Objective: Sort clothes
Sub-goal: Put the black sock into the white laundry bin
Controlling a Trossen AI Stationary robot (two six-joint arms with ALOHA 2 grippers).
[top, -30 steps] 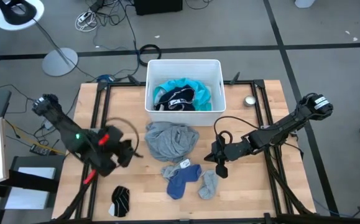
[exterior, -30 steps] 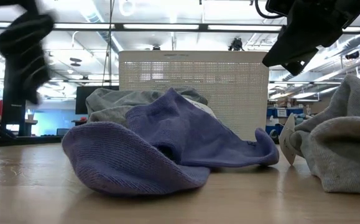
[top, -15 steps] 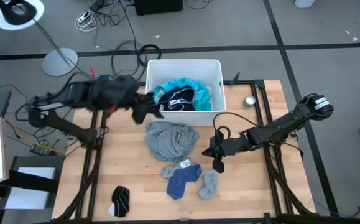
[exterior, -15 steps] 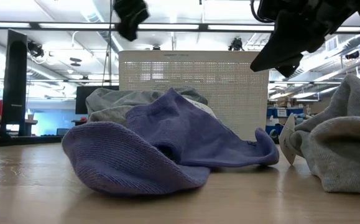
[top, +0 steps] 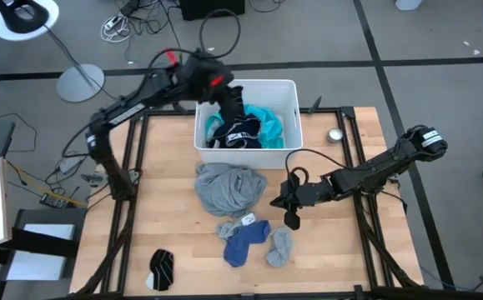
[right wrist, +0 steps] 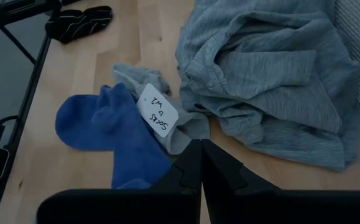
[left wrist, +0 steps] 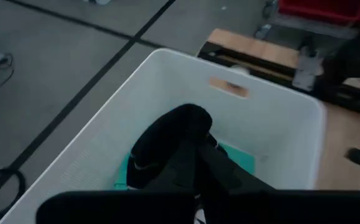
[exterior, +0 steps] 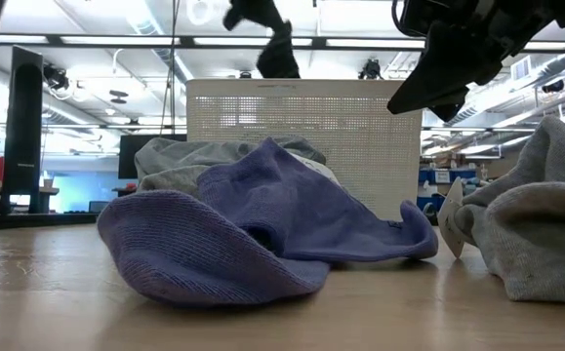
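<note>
Your left claw (top: 231,104) hangs over the white bin (top: 288,92), clamped on a black sock (left wrist: 167,149) that dangles above the clothes already inside. In your left wrist view the sock covers the fingertips, so you cannot see the pads themselves. Under it in the bin lie a turquoise piece (top: 262,117) and a black piece with white lettering (top: 239,133), both partly covered by the arm from above.

Your right claw (top: 291,202) hovers low over the table, just right of the grey shirt (top: 228,187), its two fingers pressed together and holding nothing. Ahead of it you see the blue sock (right wrist: 114,134) lying against a grey sock (right wrist: 167,118), with a white paper tag (right wrist: 156,110) resting on them. A second grey sock (top: 279,247) lies beside the blue one, nearer the table's front edge. Another black sock (top: 163,268) sits well apart near the front left, wholly visible near the top left of your right wrist view.

From table height the blue sock fills the foreground and hides most of the shirt behind it.
</note>
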